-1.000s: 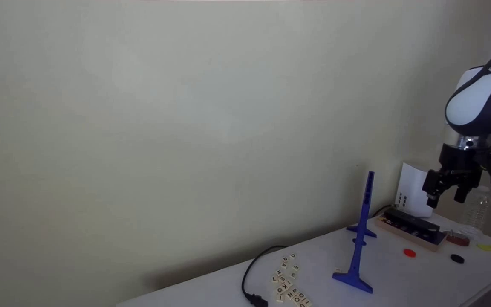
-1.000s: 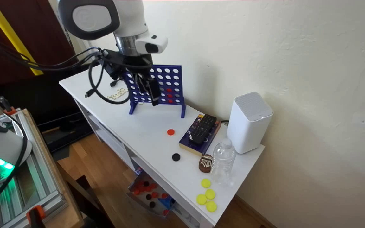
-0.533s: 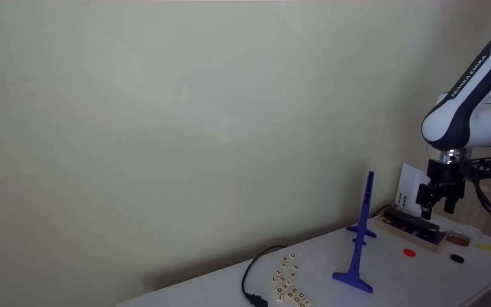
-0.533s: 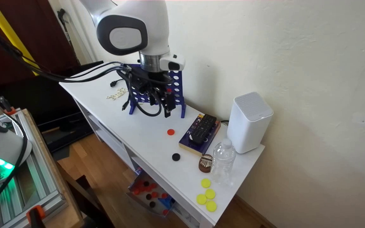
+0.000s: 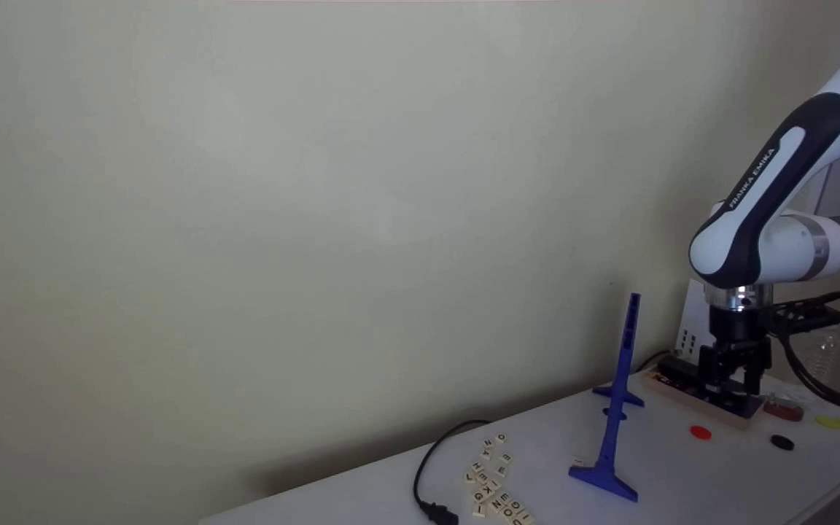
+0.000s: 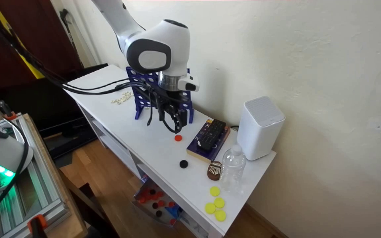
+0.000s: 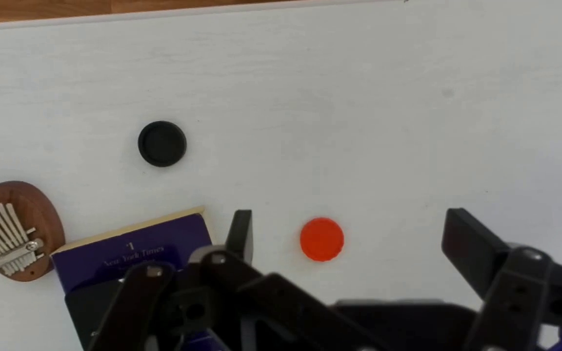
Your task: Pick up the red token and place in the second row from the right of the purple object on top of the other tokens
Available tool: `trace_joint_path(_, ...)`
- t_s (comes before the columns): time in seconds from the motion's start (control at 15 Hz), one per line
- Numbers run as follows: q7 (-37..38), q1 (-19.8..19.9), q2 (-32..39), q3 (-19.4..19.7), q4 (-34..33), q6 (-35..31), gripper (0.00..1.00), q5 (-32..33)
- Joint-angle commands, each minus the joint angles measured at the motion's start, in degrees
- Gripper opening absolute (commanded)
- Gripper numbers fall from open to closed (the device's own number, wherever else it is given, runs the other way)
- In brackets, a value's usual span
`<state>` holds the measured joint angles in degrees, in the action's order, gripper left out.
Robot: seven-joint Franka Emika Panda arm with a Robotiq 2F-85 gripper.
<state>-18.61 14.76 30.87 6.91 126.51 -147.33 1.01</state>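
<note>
Here I am over the table [image 7: 388,122], jaws spread wide, and there's the red token [image 7: 322,239], lying flat on it below me! In the wrist view it shows between my jaws, closer to the left one. The black token [image 7: 162,144] sits off to its left, toward the table's edge; the navy paperback [image 7: 134,248] is at left too, a remote control [image 6: 212,135] on top, and just past it, the wooden kalimba [image 7: 15,231]. Now in an exterior view: the blue-purple Connect Four frame [image 5: 619,386] stands upright, left of the red token, slim edge showing. Farther left, letter tiles [image 5: 489,489] lie scattered, a black power cord [image 5: 440,512] ending beside them. And in an exterior view my own arm [image 6: 177,46] covers much of the frame's grid! Nearest on the table, four yellow tokens [image 6: 219,202]; right of the kalimba, a clear plastic bottle [image 6: 233,167], and behind it at right, a white tower-shaped device [image 6: 260,129].
</note>
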Motion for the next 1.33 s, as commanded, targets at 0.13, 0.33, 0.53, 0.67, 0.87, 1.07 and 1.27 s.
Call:
trace_joint_path(0.13, 0.43, 0.84, 2.41, -0.71, -2.22, 0.31, 1.00, 0.60)
trace_joint_path(0.33, 0.43, 0.92, 2.79, -0.72, -2.72, 0.44, 1.00, 0.60)
trace_joint_path(0.53, 0.80, 0.87, 5.34, -0.93, -5.18, 1.83, 1.00, 0.42)
trace_joint_path(0.67, 0.81, 0.69, 6.70, -0.92, -6.18, 1.04, 1.00, 0.77)
trace_joint_path(0.87, 0.45, 0.59, 9.01, -1.19, -8.66, 1.37, 1.00, 1.26)
trace_joint_path(1.07, 0.98, -0.28, 11.67, -0.81, -11.30, 1.91, 1.00, 2.36)
trace_joint_path(1.27, 0.80, -0.42, 14.12, -1.02, -13.99, 2.68, 1.00, 2.83)
